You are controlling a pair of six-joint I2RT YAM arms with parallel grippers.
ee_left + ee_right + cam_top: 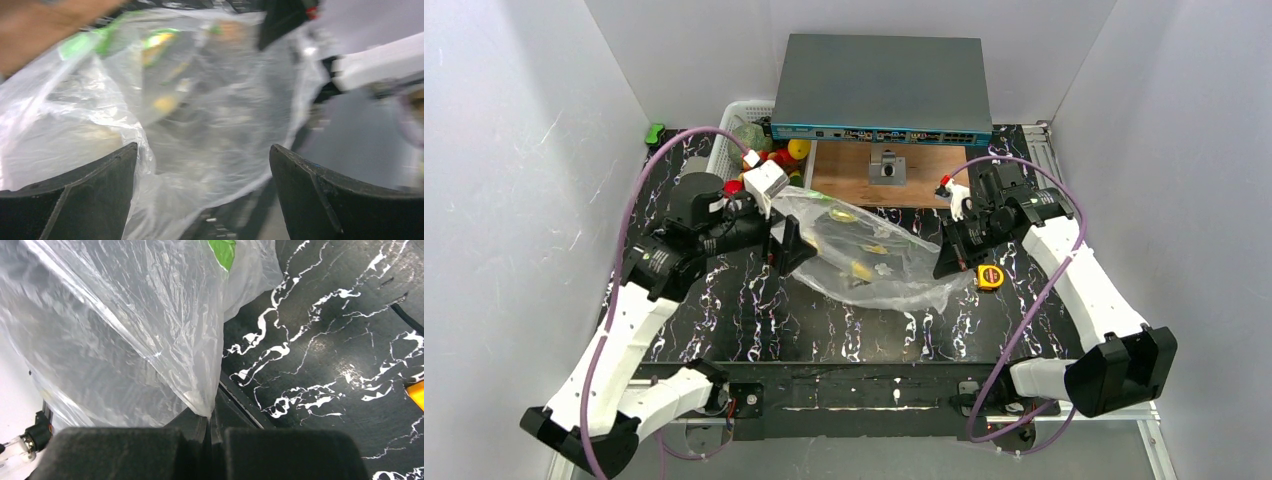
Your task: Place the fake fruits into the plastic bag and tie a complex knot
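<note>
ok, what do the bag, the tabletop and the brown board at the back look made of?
Plastic bag: thin clear plastic film, glossy; it crinkles, glares and is see-through.
Tabletop: black with white marble-like veins, smooth, slight sheen; stone or printed laminate, cannot tell.
Board: probably wood; even brown, matt, grain too small to tell.

Plain white walls (514, 200) close in three sides, evenly lit, with faint scuffs; a black tabletop (824, 330) veined in white lies under the jaws of the left gripper (789, 247) and the right gripper (949, 260); beyond both sets of jaws a grey network switch (882, 85) stands by the far wall, a wooden board (844, 175) at its near edge.
</note>
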